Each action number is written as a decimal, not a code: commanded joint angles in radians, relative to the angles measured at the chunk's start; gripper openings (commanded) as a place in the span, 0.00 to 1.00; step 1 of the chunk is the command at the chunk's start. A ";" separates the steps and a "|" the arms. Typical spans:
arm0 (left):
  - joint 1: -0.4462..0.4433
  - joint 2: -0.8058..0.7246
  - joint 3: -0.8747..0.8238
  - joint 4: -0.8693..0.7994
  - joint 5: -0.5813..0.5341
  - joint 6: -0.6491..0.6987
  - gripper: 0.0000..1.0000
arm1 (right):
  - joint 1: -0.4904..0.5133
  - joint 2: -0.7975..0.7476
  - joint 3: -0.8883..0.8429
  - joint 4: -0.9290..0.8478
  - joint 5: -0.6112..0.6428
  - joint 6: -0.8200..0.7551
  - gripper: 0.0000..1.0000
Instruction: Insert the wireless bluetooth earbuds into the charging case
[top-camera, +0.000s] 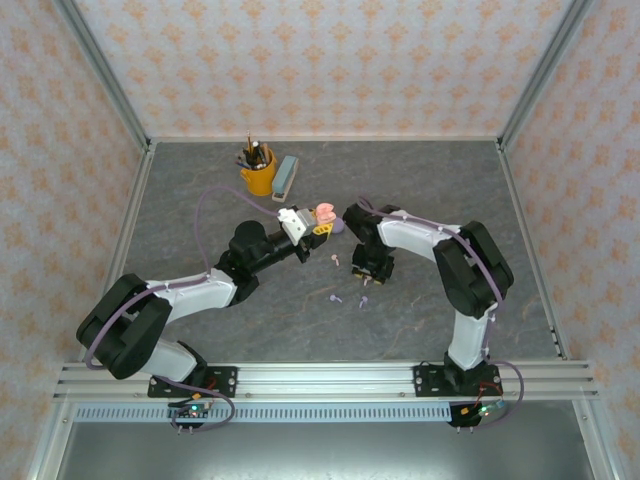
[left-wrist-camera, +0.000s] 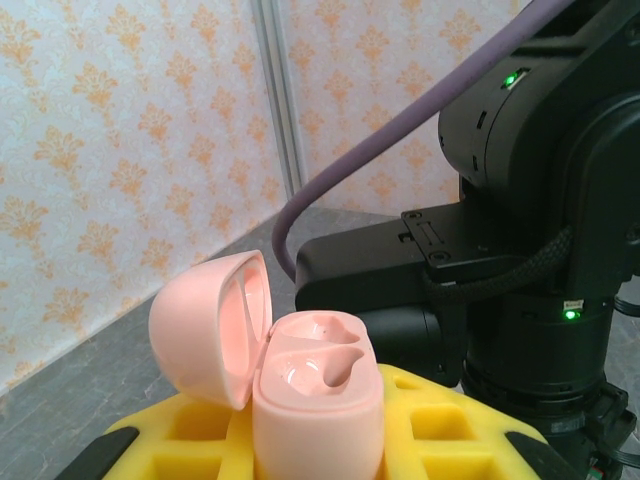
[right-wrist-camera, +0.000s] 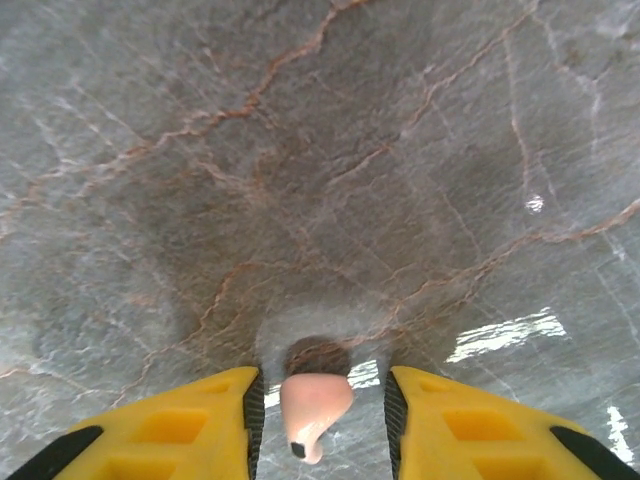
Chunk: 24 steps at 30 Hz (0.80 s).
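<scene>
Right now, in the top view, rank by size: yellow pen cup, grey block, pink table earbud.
1. yellow pen cup
2. grey block, close behind
3. pink earbud, by far the smallest

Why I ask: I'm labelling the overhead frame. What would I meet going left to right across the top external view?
yellow pen cup → grey block → pink charging case, lid open → right pincer → right arm's black elbow
</scene>
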 joint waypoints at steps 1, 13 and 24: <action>-0.011 -0.015 -0.001 0.061 0.007 0.010 0.00 | 0.006 0.019 -0.018 0.004 0.017 0.012 0.36; -0.011 -0.020 0.001 0.056 0.011 0.007 0.00 | 0.003 0.063 -0.008 0.000 0.044 -0.019 0.31; -0.012 -0.039 0.003 0.032 0.022 0.015 0.00 | -0.025 0.066 -0.024 0.008 0.042 -0.045 0.28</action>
